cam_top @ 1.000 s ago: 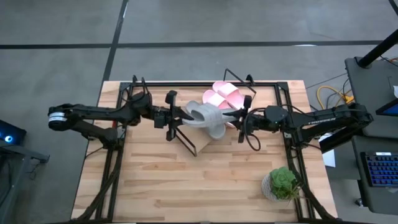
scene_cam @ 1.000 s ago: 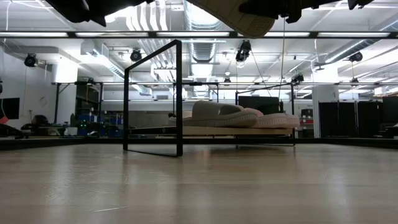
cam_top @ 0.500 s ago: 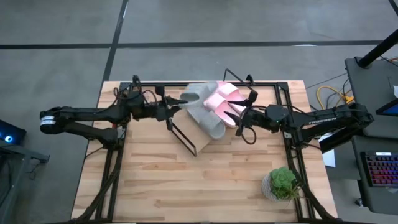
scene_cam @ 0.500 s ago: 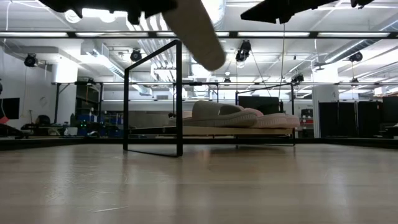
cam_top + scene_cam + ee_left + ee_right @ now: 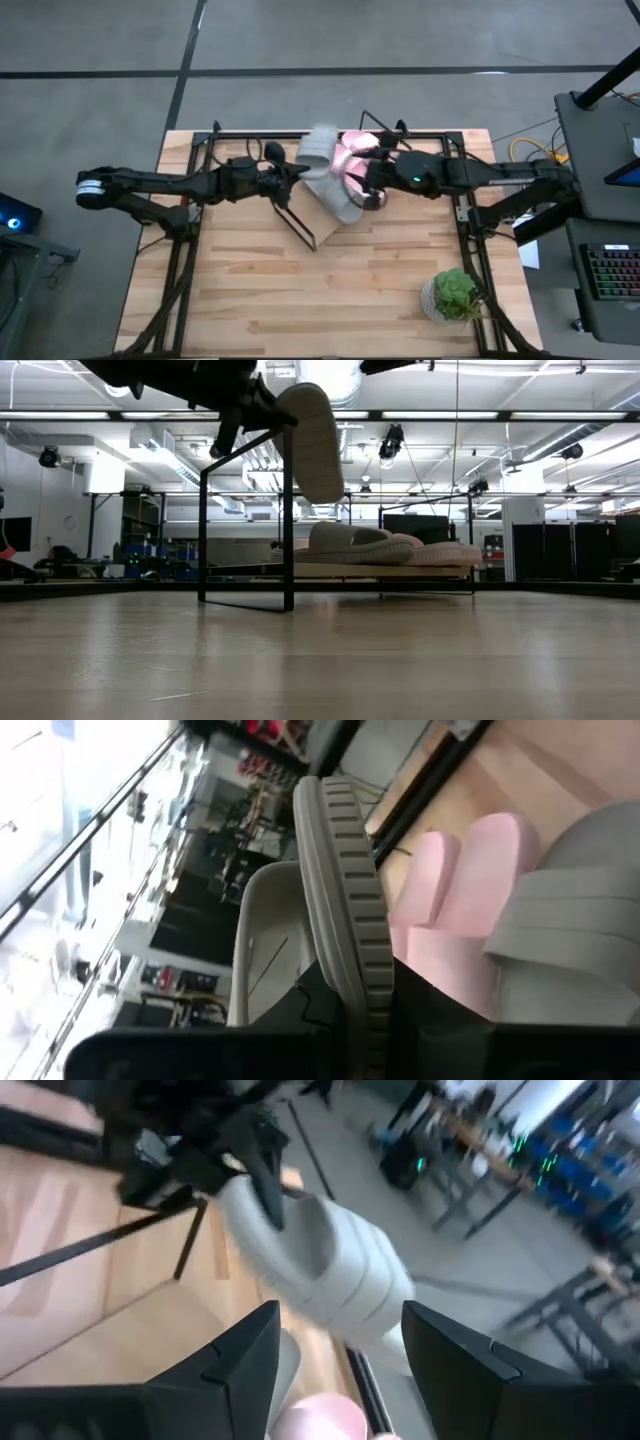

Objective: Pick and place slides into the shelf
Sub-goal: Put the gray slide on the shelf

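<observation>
High view: the left gripper (image 5: 283, 180) has its fingers clenched on a grey slide (image 5: 318, 152), holding it in the air over the shelf (image 5: 322, 212) near the worktop's (image 5: 300, 290) far edge. The right gripper (image 5: 366, 172) hangs just beside it over the pink slides (image 5: 352, 160), fingers spread and grasping nothing. Another grey slide (image 5: 345, 202) lies on the shelf next to the pink pair. The near half of the worktop lies open, save for a potted plant (image 5: 456, 292) by the right near corner. From the low view the held slide (image 5: 312, 442) hangs tilted, toe down, above the black frame (image 5: 246, 510), its lower end only just above the slides resting on the shelf (image 5: 385, 570). No writing can be read.
</observation>
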